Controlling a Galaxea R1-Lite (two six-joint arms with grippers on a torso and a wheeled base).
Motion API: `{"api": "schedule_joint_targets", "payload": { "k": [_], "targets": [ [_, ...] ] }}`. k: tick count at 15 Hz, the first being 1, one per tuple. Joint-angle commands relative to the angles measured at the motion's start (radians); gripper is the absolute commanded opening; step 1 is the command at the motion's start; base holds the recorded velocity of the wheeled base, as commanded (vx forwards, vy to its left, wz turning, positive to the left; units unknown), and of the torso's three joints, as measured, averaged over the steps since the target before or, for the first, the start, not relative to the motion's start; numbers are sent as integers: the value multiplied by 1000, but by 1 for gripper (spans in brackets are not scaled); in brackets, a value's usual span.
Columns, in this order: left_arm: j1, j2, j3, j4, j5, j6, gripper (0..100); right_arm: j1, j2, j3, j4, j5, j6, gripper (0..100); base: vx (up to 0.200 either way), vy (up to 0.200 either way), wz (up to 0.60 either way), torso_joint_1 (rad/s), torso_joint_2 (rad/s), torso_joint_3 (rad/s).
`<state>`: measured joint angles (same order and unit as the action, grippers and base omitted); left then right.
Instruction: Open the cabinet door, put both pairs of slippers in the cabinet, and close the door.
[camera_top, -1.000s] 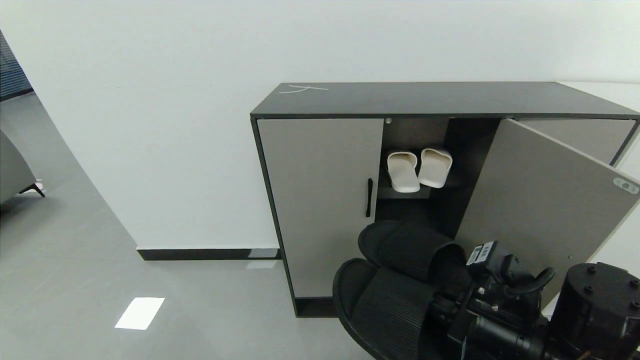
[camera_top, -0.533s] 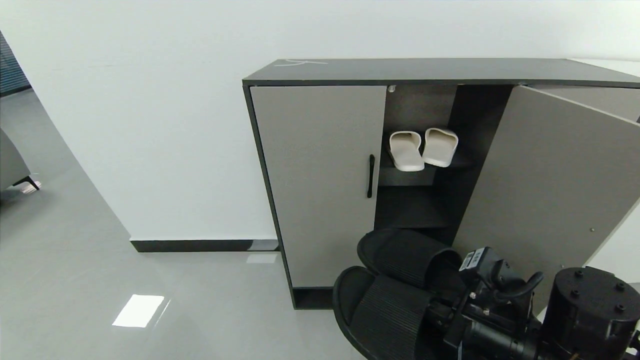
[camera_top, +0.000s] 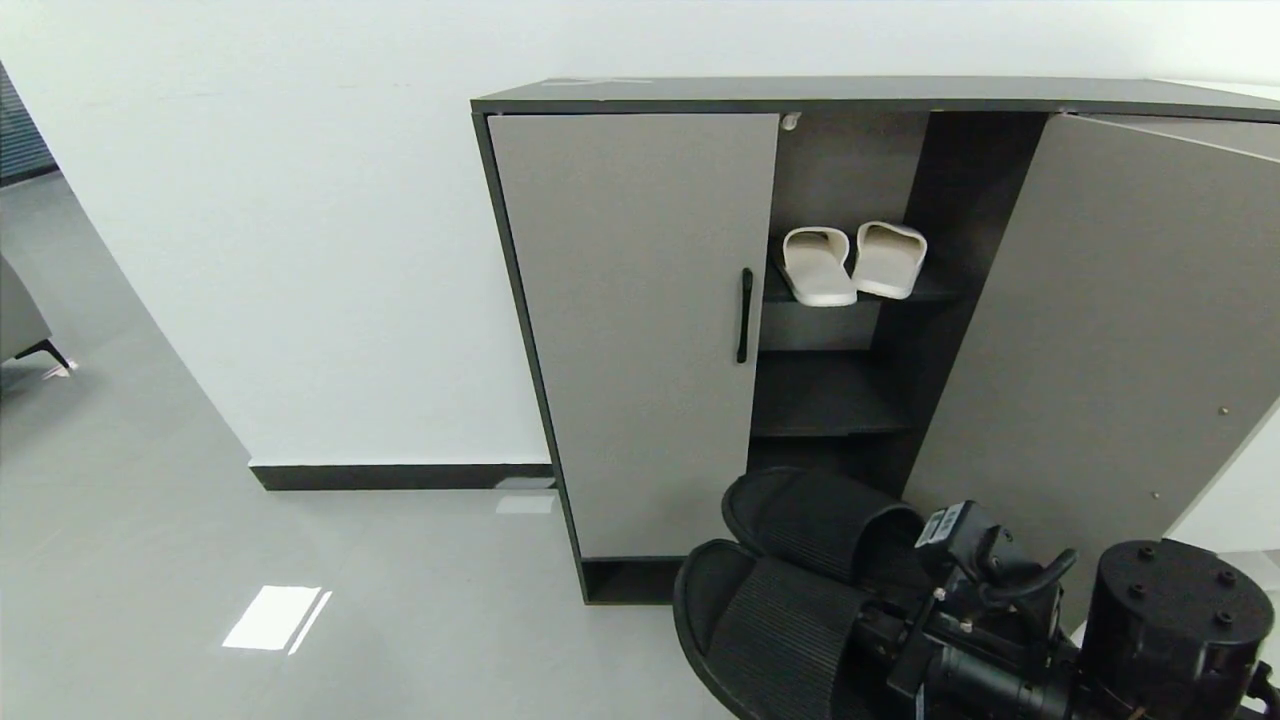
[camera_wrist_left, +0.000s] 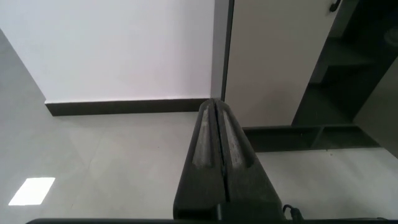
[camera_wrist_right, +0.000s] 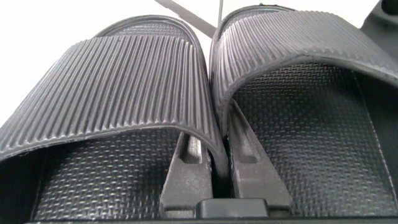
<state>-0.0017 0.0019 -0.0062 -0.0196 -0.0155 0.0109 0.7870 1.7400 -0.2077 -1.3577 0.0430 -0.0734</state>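
A: What is the room like?
B: A plain white wall (camera_top: 300, 250) fills the head view from nine round to twelve o'clock, with a dark baseboard (camera_top: 400, 476) along its foot.
A: And the floor?
B: It's a glossy grey floor (camera_top: 130, 520), from six to nine o'clock. A bright patch of light (camera_top: 275, 618) lies on it at about eight.
A: Any furniture?
B: A grey seat (camera_top: 18, 320) with a dark leg, at nine. Above it, at ten, is a dark slatted surface (camera_top: 20, 140), possibly a blind.
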Motion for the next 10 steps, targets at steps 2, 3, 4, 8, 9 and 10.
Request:
{"api": "schedule_joint_targets", "payload": {
  "k": [2, 3, 4, 8, 9, 10],
  "targets": [
    [0, 0, 0, 0, 0, 0, 0, -40, 59, 159, -178, -106, 11, 0, 0, 0, 0, 0, 0, 0],
    [0, 0, 0, 0, 0, 0, 0, -51, 104, 208, -213, -206, 35, 0, 0, 0, 0, 0, 0, 0],
    [0, 0, 0, 0, 0, 0, 0, -55, 102, 202, -213, -307, 66, 0, 0, 0, 0, 0, 0, 0],
    [0, 0, 0, 0, 0, 1, 0, -106, 245, 148, -213, -727, 342, 0, 0, 0, 0, 0, 0, 0],
    [0, 0, 0, 0, 0, 0, 0, -106, 242, 148, -213, -727, 342, 0, 0, 0, 0, 0, 0, 0],
    [0, 0, 0, 0, 0, 0, 0, -107, 240, 145, -213, -727, 342, 0, 0, 200, 0, 2, 2, -2]
  ]
}}
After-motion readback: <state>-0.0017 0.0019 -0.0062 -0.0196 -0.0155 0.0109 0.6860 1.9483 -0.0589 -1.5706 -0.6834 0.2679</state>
